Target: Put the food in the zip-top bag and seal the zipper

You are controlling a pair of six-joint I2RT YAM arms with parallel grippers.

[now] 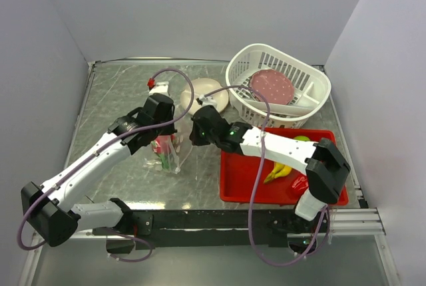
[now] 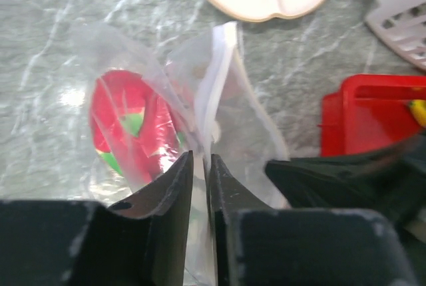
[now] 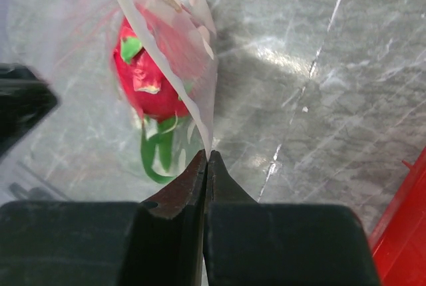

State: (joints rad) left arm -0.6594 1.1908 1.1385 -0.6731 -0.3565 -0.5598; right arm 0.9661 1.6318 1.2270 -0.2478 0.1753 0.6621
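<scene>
While the bag [image 1: 170,157] stands up near the middle of the marbled surface [image 1: 120,93], both hands are pinching it, one from each side. The left hand [image 2: 200,159] comes in from the left. Its fingers are almost together, with just a sliver of gap, and clear film is clamped in between. From there a whitish band, the zipper [image 2: 214,80], runs up along the bag's edge. I can't tell whether it's pressed closed.

The dragon fruit [image 2: 126,126] is inside the bag, pink-red with green bits, sitting low against the left wall. In the right wrist view it shows through the plastic, with the green scales curling down underneath it.

The right hand [image 3: 206,156] reaches in from the right. Its fingers are fully pressed together on a thin edge of the bag, which rises up and to the left from the tips.

A cream bowl [image 1: 206,96] sits just behind the hands. Right of that is a red tray [image 1: 233,186] at the near edge, with the banana [image 1: 279,171] lying in it and the apple [image 1: 303,139] by its far rim. Both are well apart from the bag. Behind the tray is the white basket [image 1: 279,118] with a reddish speckled disc [image 1: 271,86] inside.
</scene>
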